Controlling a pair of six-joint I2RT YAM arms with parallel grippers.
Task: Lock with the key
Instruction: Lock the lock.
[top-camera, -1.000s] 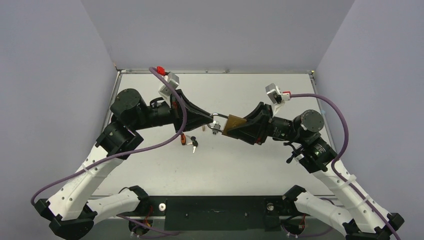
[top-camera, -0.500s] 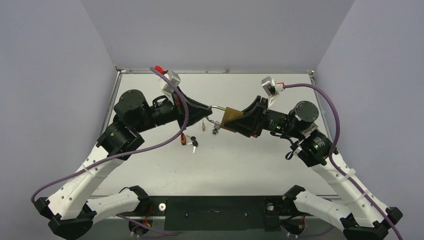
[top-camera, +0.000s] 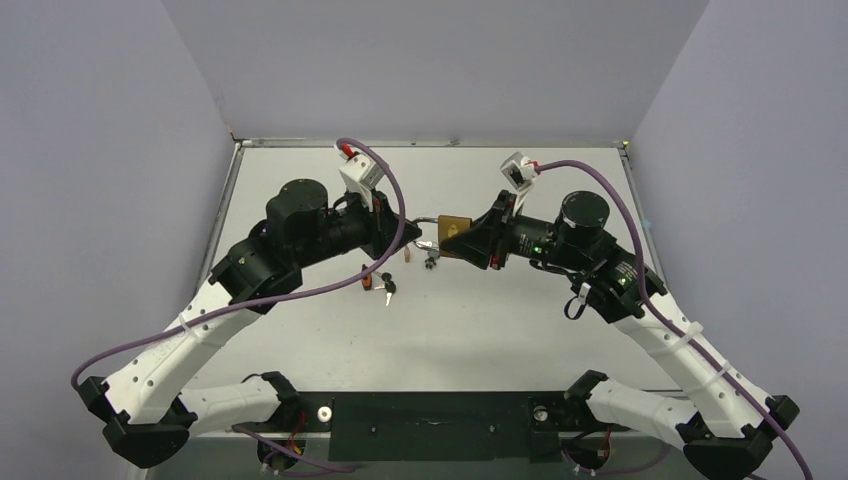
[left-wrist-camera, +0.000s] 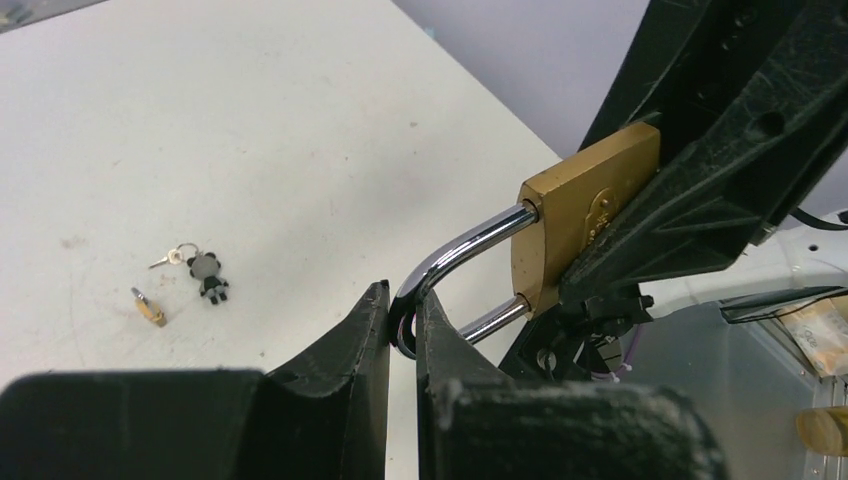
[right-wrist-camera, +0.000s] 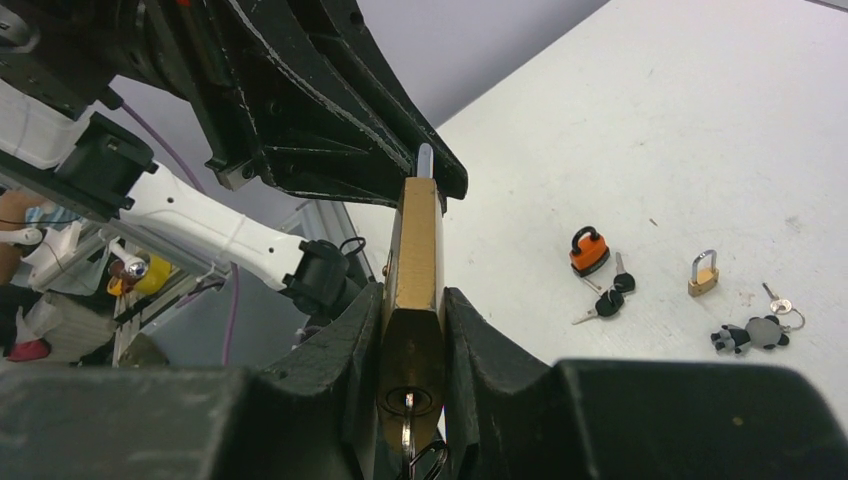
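The lock (top-camera: 457, 231), a brass padlock with a silver shackle, hangs in the air between both arms above mid-table. My right gripper (right-wrist-camera: 412, 300) is shut on its brass body (right-wrist-camera: 416, 240). The key (right-wrist-camera: 407, 412) sits in the keyhole on the lock's underside, with a ring hanging from it. My left gripper (left-wrist-camera: 403, 300) is shut on the bend of the shackle (left-wrist-camera: 455, 255). Both shackle legs reach the body (left-wrist-camera: 580, 215). In the top view the left gripper (top-camera: 420, 227) and right gripper (top-camera: 468, 238) point at each other with a gap between their tips.
On the table below lie an orange padlock (right-wrist-camera: 588, 250) with black-headed keys (right-wrist-camera: 610, 298), a tiny brass padlock (right-wrist-camera: 703, 275) and a panda keychain (right-wrist-camera: 750, 333). Walls close in the table at the back and sides.
Both arms carried the lock a little toward the back and left. The left arm's elbow swung right and both wrists rolled. Both grips stayed the same.
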